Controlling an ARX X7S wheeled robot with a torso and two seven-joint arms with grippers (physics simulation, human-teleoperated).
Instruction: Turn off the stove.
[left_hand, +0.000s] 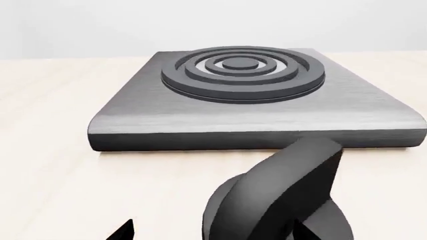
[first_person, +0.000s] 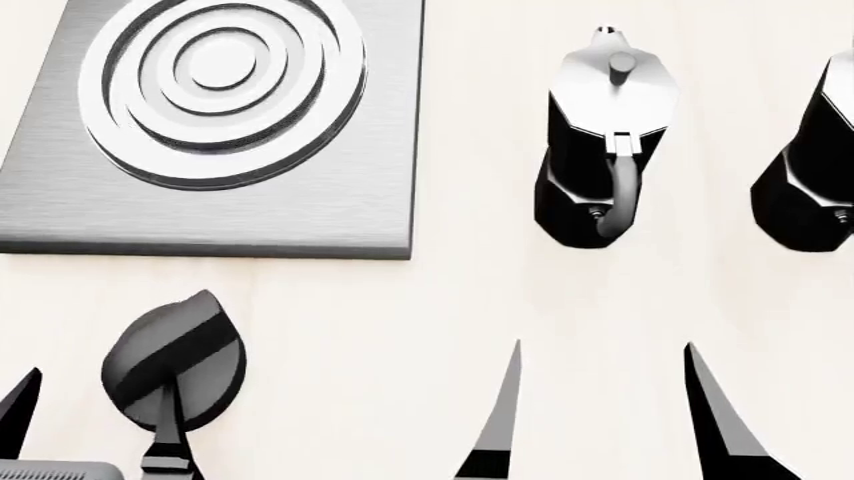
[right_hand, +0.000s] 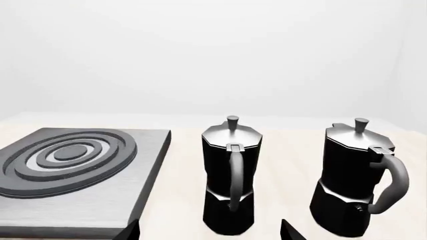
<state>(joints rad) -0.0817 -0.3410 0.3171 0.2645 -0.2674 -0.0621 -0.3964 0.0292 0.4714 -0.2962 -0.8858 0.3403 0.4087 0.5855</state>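
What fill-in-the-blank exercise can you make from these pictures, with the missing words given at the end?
1. The table holds ___ pots.
2. In the head view, both pots stand to the ___ of the stove.
3. The burner has ___ pot on it.
4. The right gripper is ___, with nothing between its fingers.

Missing words: two; right; no; open
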